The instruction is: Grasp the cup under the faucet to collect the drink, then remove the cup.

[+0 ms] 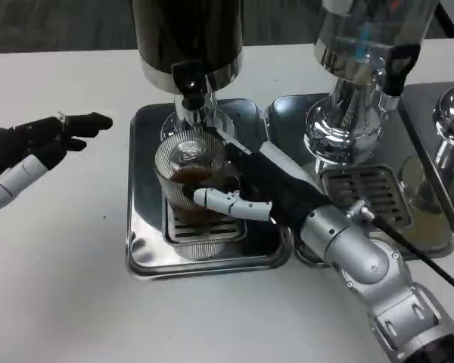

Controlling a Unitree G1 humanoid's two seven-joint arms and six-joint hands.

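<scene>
A clear ribbed cup (188, 175) with brown drink in its bottom stands on the drip grate (212, 231) under the black faucet (192, 89) of the dark dispenser (187, 34). My right hand (261, 193) stands open around the cup from the right, its fingers spread and not yet closed on the glass. My left hand (38, 144) hovers over the table at the far left, fingers apart and holding nothing, well clear of the cup.
The cup's grate sits in a steel tray (144, 189). A second, clear dispenser (359, 60) stands on another steel tray (420, 227) with its own grate (367, 193) to the right. A black cable (416, 253) runs from my right wrist off to the right, beside the forearm.
</scene>
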